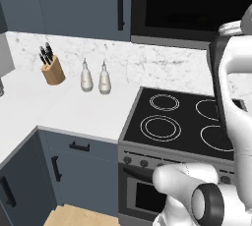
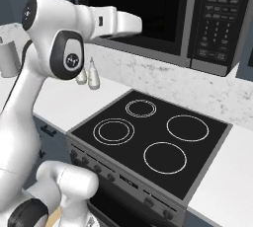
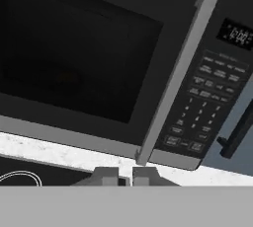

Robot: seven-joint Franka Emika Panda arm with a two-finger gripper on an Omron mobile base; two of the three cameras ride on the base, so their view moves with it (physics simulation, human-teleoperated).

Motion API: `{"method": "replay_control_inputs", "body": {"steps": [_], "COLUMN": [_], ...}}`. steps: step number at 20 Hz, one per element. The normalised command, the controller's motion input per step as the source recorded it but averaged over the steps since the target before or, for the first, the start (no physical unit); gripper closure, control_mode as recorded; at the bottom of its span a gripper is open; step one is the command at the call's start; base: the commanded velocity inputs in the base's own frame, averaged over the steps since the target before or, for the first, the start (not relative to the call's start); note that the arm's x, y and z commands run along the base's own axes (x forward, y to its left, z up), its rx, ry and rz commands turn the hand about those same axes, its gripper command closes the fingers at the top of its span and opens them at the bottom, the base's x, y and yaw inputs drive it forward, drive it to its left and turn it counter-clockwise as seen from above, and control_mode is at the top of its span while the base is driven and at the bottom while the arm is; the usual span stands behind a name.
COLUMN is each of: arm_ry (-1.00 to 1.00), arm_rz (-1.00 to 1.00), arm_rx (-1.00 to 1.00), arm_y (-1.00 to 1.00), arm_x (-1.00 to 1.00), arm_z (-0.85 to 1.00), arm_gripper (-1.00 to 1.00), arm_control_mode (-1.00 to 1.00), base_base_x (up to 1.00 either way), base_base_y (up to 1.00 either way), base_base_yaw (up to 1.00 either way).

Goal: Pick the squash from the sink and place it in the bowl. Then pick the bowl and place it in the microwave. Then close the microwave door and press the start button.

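Microwave point(image 2: 163, 18): built in above the stove point(image 2: 148, 139), its door point(image 3: 84, 58) shut flush against the frame, dark glass hiding the cavity. Keypad point(image 3: 207, 102) at the door's right edge. Gripper point(image 3: 125, 175): raised in open air before the door, fingertips point(image 3: 105, 175) nearly together, holding nothing. Stove top bare. Counter point(image 1: 74, 107) left of it carries two bottles point(image 1: 95, 77) and a knife block point(image 1: 51, 68) by the backsplash.
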Motion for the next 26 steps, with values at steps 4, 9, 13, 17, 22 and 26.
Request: {"method": "replay_control_inputs", "body": {"steps": [4, 9, 13, 17, 22, 26], "arm_ry": [-0.22, -0.24, -0.34, -0.12, -0.02, -0.01], "arm_rz": [-0.07, -0.01, 0.0, 0.0, 0.0, 0.0], "arm_rx": [0.25, 0.25, 0.08, 0.04, 0.02, 0.0], "arm_y": [-0.13, -0.04, 0.0, 0.0, -0.13, -0.18], "arm_x": [-0.81, -0.51, -0.37, -0.02, 0.04, 0.11], "arm_z": [-0.09, -0.14, -0.23, -0.08, -0.04, 0.0], "arm_gripper": [1.0, 1.0, 1.0, 1.0, 1.0, 1.0], "arm_control_mode": [-1.0, -1.0, -1.0, -1.0, -1.0, -1.0], "base_base_x": [0.0, 0.0, 0.0, 0.0, 0.0, 0.0], "base_base_y": [0.0, 0.0, 0.0, 0.0, 0.0, 0.0], "base_base_yaw": [0.0, 0.0, 0.0, 0.0, 0.0, 0.0]}}
